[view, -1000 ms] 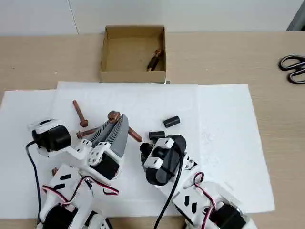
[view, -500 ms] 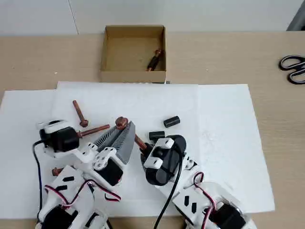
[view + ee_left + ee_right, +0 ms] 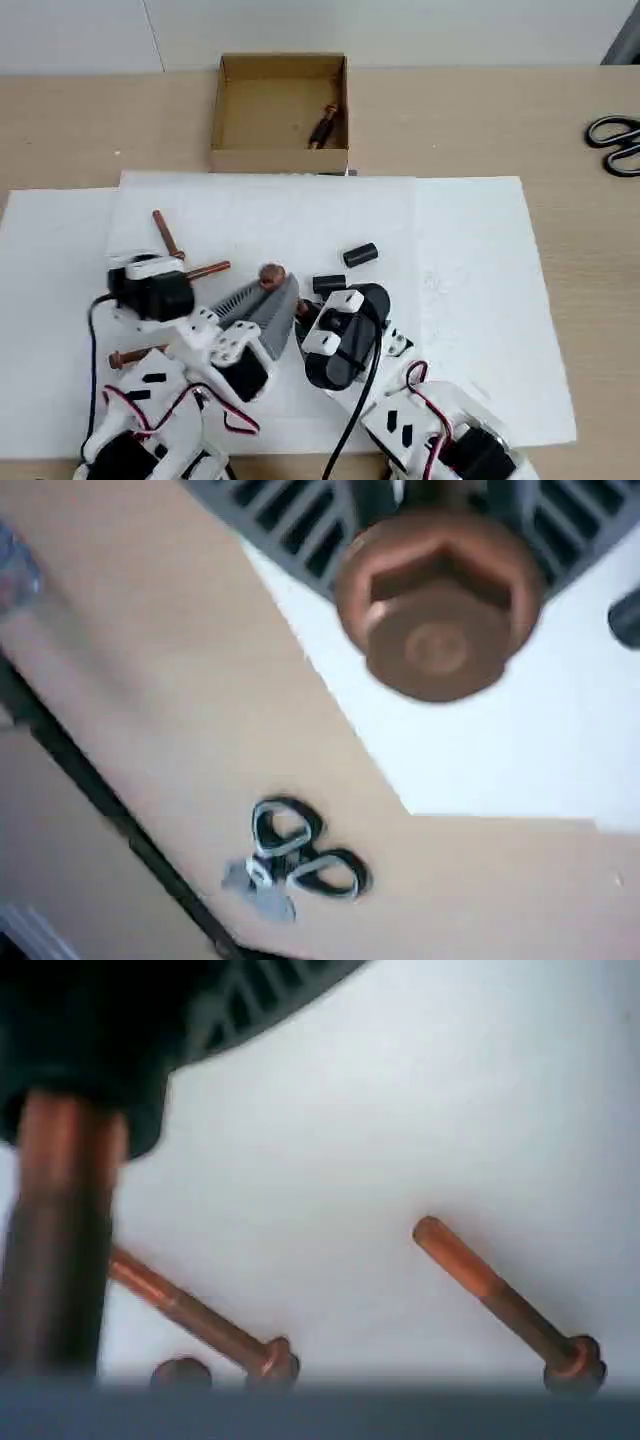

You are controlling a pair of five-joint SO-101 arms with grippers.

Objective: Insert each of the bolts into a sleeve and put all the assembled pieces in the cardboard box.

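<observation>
My left gripper (image 3: 268, 292) has its grey ribbed fingers shut on a copper bolt (image 3: 270, 274), whose hex head (image 3: 436, 602) faces the left wrist camera. The bolt's shaft (image 3: 58, 1250) runs through a black sleeve (image 3: 85, 1055) held in my right gripper (image 3: 304, 312), just left of the black right arm. The cardboard box (image 3: 228, 110) at the table's far side holds one assembled piece (image 3: 325, 125). Loose on the white paper lie bolts (image 3: 166, 232) (image 3: 206, 270) (image 3: 135, 353) and two black sleeves (image 3: 360, 254) (image 3: 328, 284).
White paper (image 3: 470, 290) covers the near half of the wooden table (image 3: 480, 120). Scissors (image 3: 615, 145) lie at the far right edge. Three loose bolts (image 3: 200, 1320) (image 3: 500, 1298) rest on the paper around the left gripper and arm.
My left gripper has carried the bolt to the right and nearer, up to the right gripper. The right arm has stayed still.
</observation>
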